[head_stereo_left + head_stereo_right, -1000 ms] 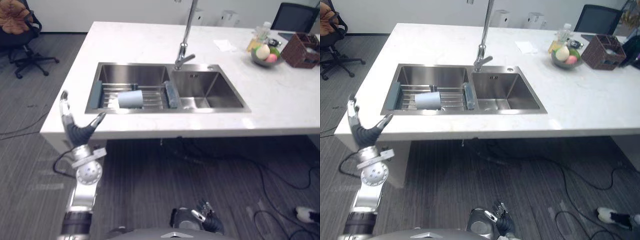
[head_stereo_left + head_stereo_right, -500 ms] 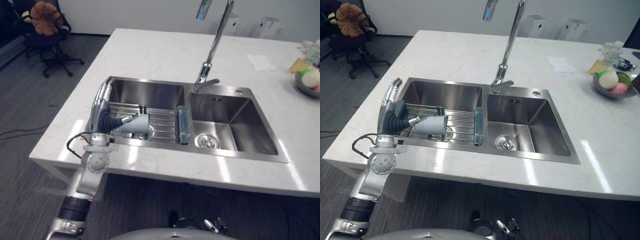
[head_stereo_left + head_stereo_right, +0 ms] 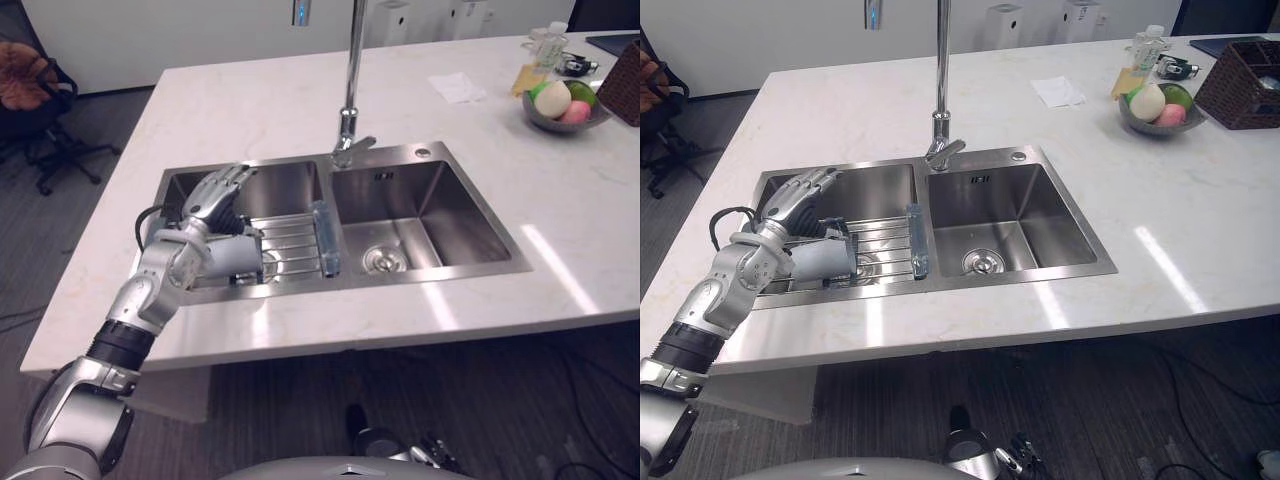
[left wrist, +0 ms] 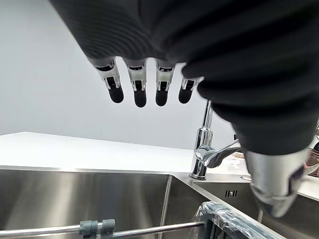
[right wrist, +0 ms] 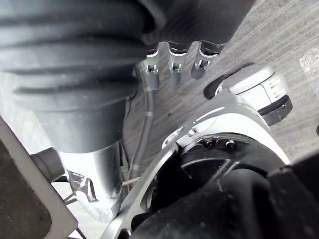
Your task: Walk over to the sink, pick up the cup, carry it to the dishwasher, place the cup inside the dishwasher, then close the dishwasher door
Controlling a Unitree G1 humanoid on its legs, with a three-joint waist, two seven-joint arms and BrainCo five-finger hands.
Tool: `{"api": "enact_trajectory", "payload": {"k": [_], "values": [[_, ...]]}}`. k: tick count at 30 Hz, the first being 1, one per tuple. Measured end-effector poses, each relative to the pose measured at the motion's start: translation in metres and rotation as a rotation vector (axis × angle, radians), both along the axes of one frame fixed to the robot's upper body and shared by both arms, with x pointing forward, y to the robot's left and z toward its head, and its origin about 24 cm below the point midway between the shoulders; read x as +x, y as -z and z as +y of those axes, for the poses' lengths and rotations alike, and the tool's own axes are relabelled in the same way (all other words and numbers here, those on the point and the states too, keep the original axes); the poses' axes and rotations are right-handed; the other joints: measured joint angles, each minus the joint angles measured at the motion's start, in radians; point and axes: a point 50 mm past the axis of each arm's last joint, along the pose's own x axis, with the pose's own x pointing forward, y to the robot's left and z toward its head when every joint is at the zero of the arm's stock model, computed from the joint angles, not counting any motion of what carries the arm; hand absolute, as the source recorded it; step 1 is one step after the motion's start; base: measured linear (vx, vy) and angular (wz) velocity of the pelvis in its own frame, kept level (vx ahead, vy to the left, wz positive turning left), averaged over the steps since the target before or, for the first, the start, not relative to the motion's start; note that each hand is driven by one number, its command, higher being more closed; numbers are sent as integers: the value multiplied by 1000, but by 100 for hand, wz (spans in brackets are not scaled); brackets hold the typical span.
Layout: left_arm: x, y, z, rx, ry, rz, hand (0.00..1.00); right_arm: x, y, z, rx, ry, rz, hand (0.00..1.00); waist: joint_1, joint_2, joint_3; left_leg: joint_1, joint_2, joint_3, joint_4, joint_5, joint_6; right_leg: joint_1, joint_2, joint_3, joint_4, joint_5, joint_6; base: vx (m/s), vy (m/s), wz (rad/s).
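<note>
Left hand hovers over the left basin with its fingers straight and a little spread and the thumb held well apart, closed on nothing. The cup lies on its side on the rack just below and beside the palm; I cannot tell whether palm and cup touch. The step in hand looks like the grasp itself, with the carrying and the dishwasher not yet begun. To do it well, the hand should probably come down until the fingers reach over the cup's rounded wall and the thumb meets the opposite side, closing across the middle of the body, not near either end. On its side, the cup would likely roll along the rack's rods under an off-centre push, so the fingers and thumb should close evenly. Fingertips could also catch between the rods, so they should stop short of them. Once held, the cup should rise straight up past the sink wall before any turn, keeping clear of the faucet. The right hand hangs low, taking no part.
</note>
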Motion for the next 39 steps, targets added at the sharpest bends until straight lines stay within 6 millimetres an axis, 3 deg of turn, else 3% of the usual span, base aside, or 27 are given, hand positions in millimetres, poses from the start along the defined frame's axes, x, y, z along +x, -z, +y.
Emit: {"api": "enact_trajectory", "payload": {"k": [4,15,27,39], "values": [[5,27,26,55,-145,129,0,3,-1,-2,0,-5,-2,0,-1,12,9,0,5,23,2,-6,-5,-9,9,22,0,-4,-5,-90,-39,-15],[-1,37,28,135,-106,152,0,2,-1,-5,1,-14,16,0,12,18,17,2,18,23,1,-3,-9,-17,27,20,0,1,-7,0,-5,-1],[-15,68,41,175,-143,264,0,2,-1,-7,-4,-25,24,0,19,15,18,-1,16,26,3,-3,-9,-15,24,22,0,-4,-11,-60,-13,0],[-18,76,42,177,-148,294,0,3,-1,-7,-4,-28,23,0,15,15,18,1,20,28,2,-4,-11,-17,29,23,0,0,-7,-12,-6,0]]}}
